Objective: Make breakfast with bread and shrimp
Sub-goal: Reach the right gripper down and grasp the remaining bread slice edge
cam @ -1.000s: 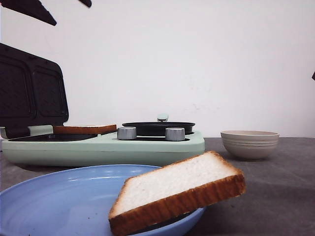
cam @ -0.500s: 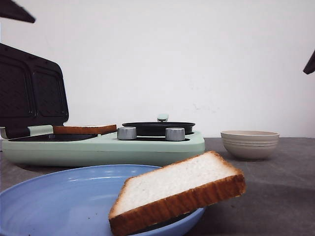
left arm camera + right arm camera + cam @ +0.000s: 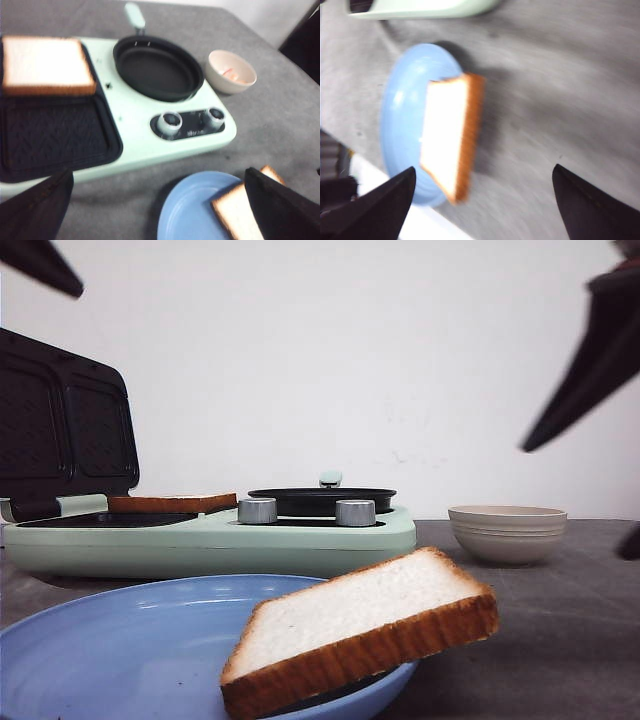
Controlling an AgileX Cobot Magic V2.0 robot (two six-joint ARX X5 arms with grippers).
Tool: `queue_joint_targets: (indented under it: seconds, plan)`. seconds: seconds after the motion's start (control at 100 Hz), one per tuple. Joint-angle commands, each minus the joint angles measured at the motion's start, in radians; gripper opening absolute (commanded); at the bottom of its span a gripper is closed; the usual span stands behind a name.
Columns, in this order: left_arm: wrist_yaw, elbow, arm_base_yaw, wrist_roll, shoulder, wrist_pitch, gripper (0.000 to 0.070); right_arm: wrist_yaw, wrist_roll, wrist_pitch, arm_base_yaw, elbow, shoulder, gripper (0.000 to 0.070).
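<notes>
bread slice (image 3: 360,632) tilted over plate (image 3: 120,650) rim

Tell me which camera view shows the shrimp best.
The left wrist view: it looks down into the beige bowl, where the shrimp shows as a small blurry orange patch. The front view shows only the bowl's side, hiding its contents. The right wrist view shows neither.

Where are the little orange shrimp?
The shrimp sit inside the beige bowl, on the table just right of the green cooker, beside its black frying pan.
</notes>
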Motion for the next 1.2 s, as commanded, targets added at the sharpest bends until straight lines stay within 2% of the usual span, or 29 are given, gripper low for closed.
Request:
queue_joint_targets:
  seconds: [0.0, 0.22, 0.4, 0.61, 0.67, 0.77, 0.88, 0.97, 1.19]
  plan:
    - [-0.009, -0.011, -0.001, -0.014, -0.028, 0.016, 0.0659, 0.006, 0.045, 0.051, 0.027, 0.002, 0.056, 0.0548]
    - [-0.077, -0.029, -0.001, -0.027, -0.117, 0.004, 0.0659, 0.005, 0.047, 0.132, 0.114, 0.002, 0.227, 0.0548]
    - [-0.151, -0.029, -0.001, -0.012, -0.174, -0.039, 0.0659, -0.002, 0.094, 0.225, 0.202, 0.002, 0.305, 0.0548]
    - [-0.160, -0.029, -0.001, 0.002, -0.198, -0.064, 0.0659, 0.024, 0.145, 0.299, 0.287, 0.002, 0.332, 0.0540]
    - [-0.160, -0.029, -0.001, 0.002, -0.198, -0.064, 0.0659, 0.040, 0.147, 0.299, 0.303, 0.002, 0.332, 0.0473]
    - [-0.160, -0.029, -0.001, 0.002, -0.198, -0.064, 0.0659, 0.047, 0.147, 0.298, 0.320, 0.002, 0.332, 0.0309]
    - [-0.160, -0.029, -0.001, 0.002, -0.198, -0.064, 0.0659, 0.050, 0.148, 0.298, 0.330, 0.002, 0.332, 0.0181]
    - [-0.160, -0.029, -0.001, 0.002, -0.198, -0.064, 0.0659, 0.051, 0.149, 0.298, 0.332, 0.002, 0.332, 0.0004]
    - [-0.160, -0.029, -0.001, 0.002, -0.198, -0.063, 0.0659, 0.051, 0.148, 0.302, 0.332, 0.003, 0.324, 0.0000]
